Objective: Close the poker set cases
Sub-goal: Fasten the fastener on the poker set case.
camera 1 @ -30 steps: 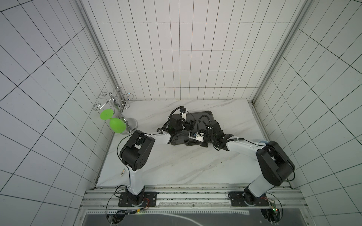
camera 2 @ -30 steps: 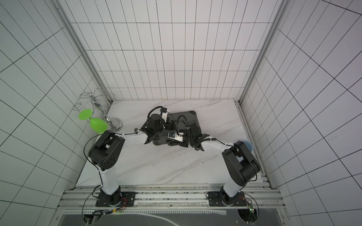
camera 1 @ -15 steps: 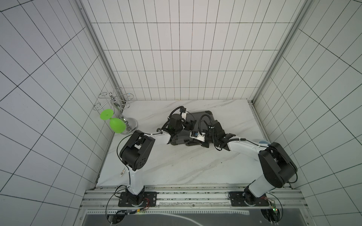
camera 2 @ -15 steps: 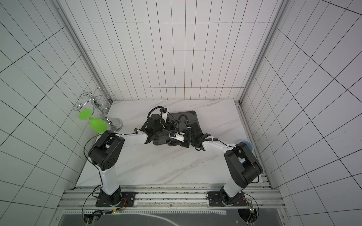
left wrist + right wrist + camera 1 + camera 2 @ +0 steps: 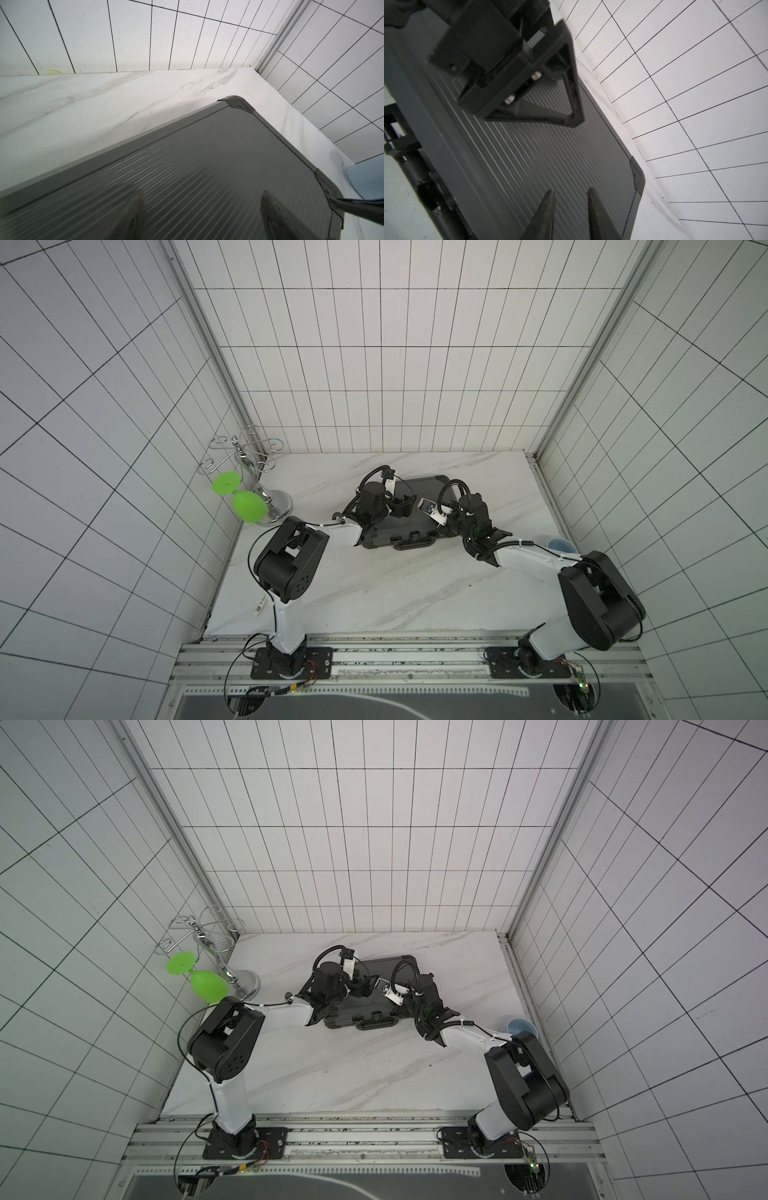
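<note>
Right gripper has parted its jaws since a second ago. They now stand a narrow gap apart with nothing between them, and that arm's elbow has swung a bit toward the desk's right edge. Left gripper looks unchanged: fingers wide apart, nothing held.

Both grippers sit over the ribbed lid of the poker set case. I can't tell whether the tips touch it.

From my feed the lid is down flat. The case lies in the back half of the desk, about midway between the left and right edges. Its handle faces the front edge.

A green glass hangs on a wire rack at the back left corner. A blue cup stands by the right edge.
</note>
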Robot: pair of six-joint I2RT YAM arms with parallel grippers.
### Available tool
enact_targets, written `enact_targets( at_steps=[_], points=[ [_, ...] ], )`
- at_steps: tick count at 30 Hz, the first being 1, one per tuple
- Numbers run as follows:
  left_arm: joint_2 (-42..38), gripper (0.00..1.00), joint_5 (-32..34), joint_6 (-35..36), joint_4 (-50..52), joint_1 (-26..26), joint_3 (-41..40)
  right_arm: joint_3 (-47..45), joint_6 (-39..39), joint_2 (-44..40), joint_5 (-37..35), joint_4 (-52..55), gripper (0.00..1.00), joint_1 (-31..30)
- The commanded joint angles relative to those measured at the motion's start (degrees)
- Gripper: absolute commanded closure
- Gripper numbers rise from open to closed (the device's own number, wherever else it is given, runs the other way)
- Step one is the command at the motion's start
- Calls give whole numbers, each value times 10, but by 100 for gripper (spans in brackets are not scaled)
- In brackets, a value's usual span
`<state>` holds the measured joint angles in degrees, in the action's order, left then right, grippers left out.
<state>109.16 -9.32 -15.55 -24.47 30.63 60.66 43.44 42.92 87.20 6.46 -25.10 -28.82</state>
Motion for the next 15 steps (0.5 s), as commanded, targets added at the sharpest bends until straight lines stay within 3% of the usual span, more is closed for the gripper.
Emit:
enact_targets(
  at_steps=[1,8,15],
  points=[
    [48,13,-15,-31,123,-3,-37,-37,-18,-25,1,-17,71,-4],
    [-2,12,-6,-21,141,-2,-42,-57,-49,-44,11,-13,71,-20],
    [-52,8,26,-3,176,-2,-39,-71,-193,-34,-26,-17,71,-45]
  ],
)
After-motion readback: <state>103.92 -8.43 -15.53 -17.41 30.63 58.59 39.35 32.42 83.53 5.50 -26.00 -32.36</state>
